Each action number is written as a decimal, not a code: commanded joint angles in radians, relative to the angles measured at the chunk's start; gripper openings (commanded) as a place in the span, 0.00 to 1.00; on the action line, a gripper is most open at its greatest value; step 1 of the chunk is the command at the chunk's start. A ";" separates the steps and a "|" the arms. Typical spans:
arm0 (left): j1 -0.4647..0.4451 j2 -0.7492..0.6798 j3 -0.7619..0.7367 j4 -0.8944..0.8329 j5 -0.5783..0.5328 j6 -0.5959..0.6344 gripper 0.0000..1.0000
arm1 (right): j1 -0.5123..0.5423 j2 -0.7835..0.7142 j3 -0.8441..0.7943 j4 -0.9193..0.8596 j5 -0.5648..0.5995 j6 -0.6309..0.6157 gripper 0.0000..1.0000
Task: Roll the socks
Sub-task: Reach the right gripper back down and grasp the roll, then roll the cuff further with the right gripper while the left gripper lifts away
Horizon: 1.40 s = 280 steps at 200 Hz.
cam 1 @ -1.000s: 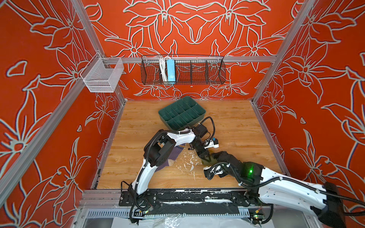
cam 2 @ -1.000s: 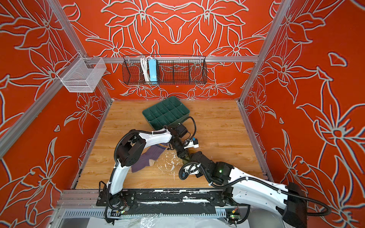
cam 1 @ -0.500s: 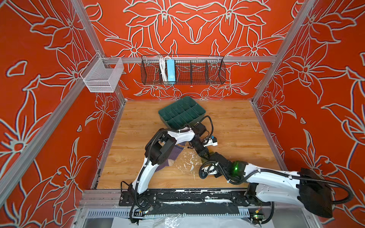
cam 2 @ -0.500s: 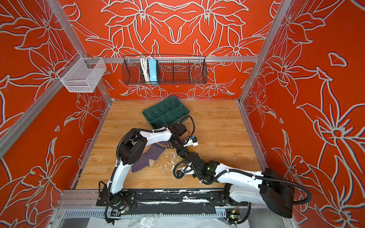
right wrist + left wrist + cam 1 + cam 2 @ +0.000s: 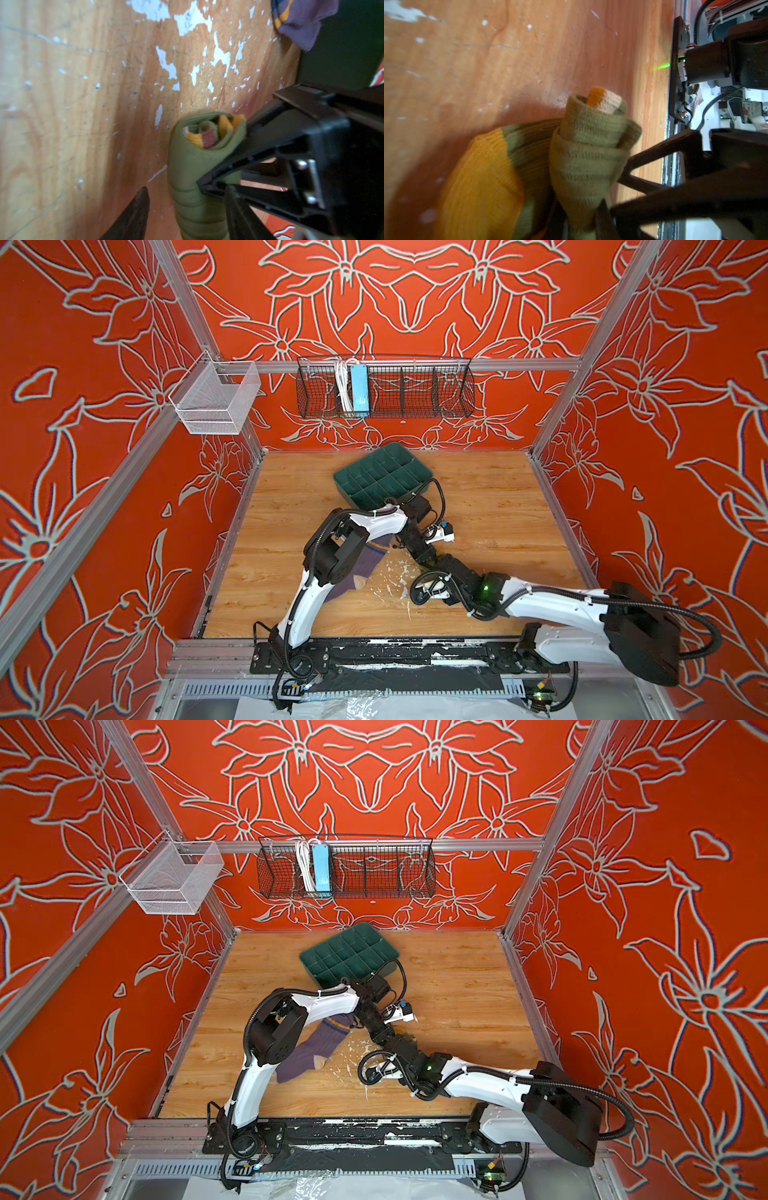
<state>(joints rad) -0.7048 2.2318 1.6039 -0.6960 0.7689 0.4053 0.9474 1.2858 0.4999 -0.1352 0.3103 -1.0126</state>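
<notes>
The olive green sock (image 5: 587, 149) is wound into a tight roll on the wooden floor, its orange heel bulging out beside it. My left gripper (image 5: 581, 220) is shut on one end of that roll. My right gripper (image 5: 187, 188) is open and straddles the roll's (image 5: 191, 166) other end: one finger lies against it and the other stands apart. In both top views the two grippers meet mid-floor, left (image 5: 426, 558) and right (image 5: 442, 566). The purple sock (image 5: 320, 1048) lies flat under the left arm, its cuff showing in the right wrist view (image 5: 301, 20).
A green compartment tray (image 5: 382, 479) sits on the floor just behind the grippers. A black wire basket (image 5: 384, 391) hangs on the back wall and a white mesh basket (image 5: 214, 400) on the left rail. White scuffed patches (image 5: 187, 18) mark the floor near the roll.
The right arm has swung in towards the left gripper and its jaws have narrowed round the green roll. The left gripper has shifted slightly back and to the left, and the purple sock has stayed put.
</notes>
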 commanded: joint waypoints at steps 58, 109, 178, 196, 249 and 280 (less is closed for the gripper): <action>-0.082 0.106 -0.085 -0.175 -0.132 0.069 0.00 | -0.071 -0.257 -0.064 -0.071 0.022 -0.036 0.78; -0.082 0.112 -0.082 -0.178 -0.135 0.068 0.00 | -0.071 -0.266 -0.066 -0.102 -0.063 -0.007 0.83; -0.082 0.109 -0.080 -0.181 -0.138 0.068 0.00 | -0.073 -0.079 -0.017 -0.036 -0.107 0.042 0.79; -0.082 0.107 -0.077 -0.181 -0.143 0.067 0.00 | -0.070 -0.056 0.025 -0.109 -0.160 0.069 0.75; -0.082 0.104 -0.065 -0.186 -0.151 0.065 0.00 | -0.068 -0.035 0.051 -0.225 -0.271 0.117 0.53; -0.082 0.081 -0.066 -0.179 -0.166 0.059 0.00 | -0.068 -0.002 0.070 -0.242 -0.275 0.133 0.25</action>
<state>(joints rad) -0.7696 2.2314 1.5948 -0.7986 0.8238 0.4522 0.8730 1.2530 0.5495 -0.3252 0.1108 -0.9001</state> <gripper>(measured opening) 0.137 0.335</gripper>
